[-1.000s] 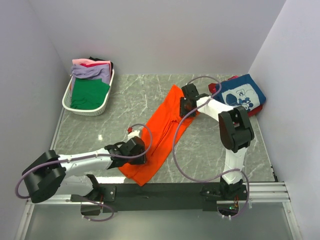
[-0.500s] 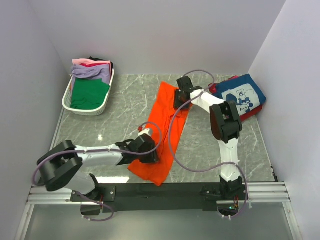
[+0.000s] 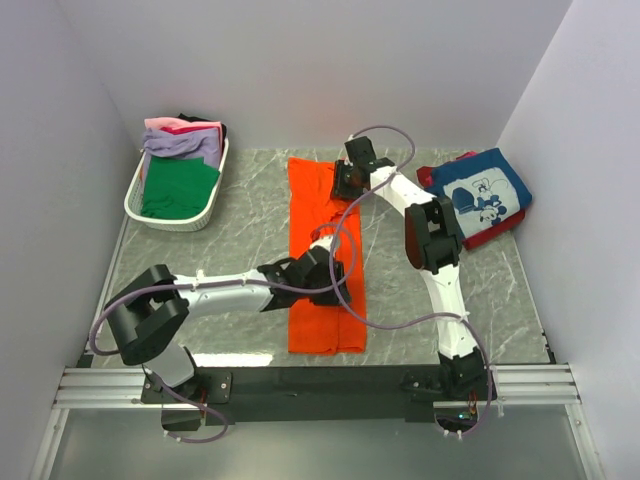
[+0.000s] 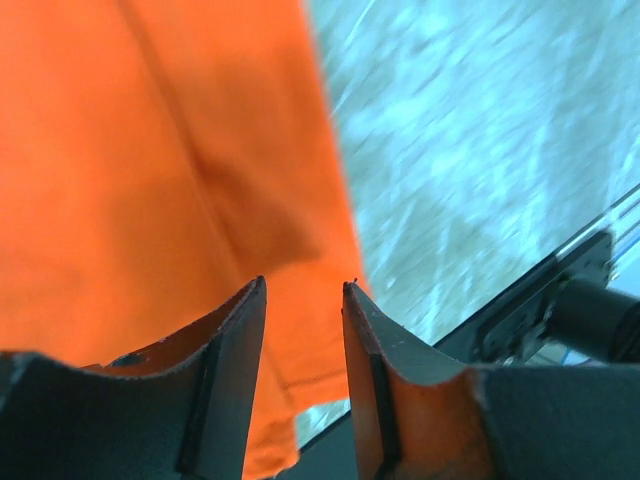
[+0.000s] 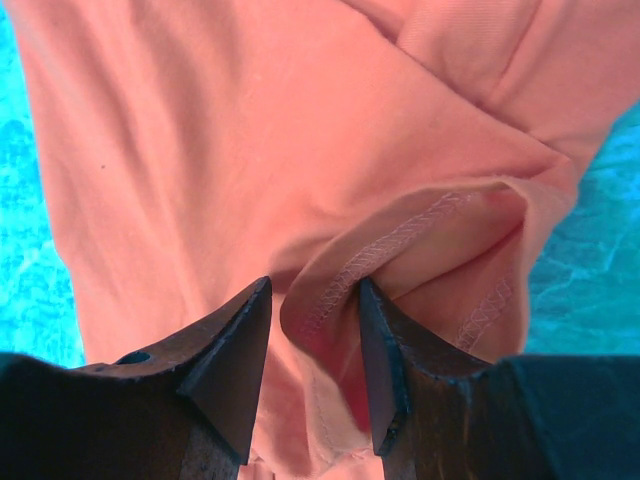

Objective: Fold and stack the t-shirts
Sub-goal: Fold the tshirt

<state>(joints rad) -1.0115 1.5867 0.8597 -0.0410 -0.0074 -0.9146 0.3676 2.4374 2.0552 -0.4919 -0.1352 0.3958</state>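
The bright orange t-shirt lies as a long straight strip down the middle of the table. My left gripper is low over its lower half. In the left wrist view the jaws stand apart, with flat orange cloth showing between them. My right gripper is at the shirt's far right corner. In the right wrist view its jaws are apart around a raised stitched fold of the cloth, which touches only the right finger. A navy t-shirt with white cartoon print lies at the back right.
A white slatted basket at the back left holds green, lavender, pink and black cloth. A red edge shows under the navy shirt. Grey walls close in on three sides. A black rail runs along the near edge.
Both grippers swung the orange shirt from a diagonal lie to a straight strip: the right moved left along the back, the left moved right. The shirt's near end now lies flat.
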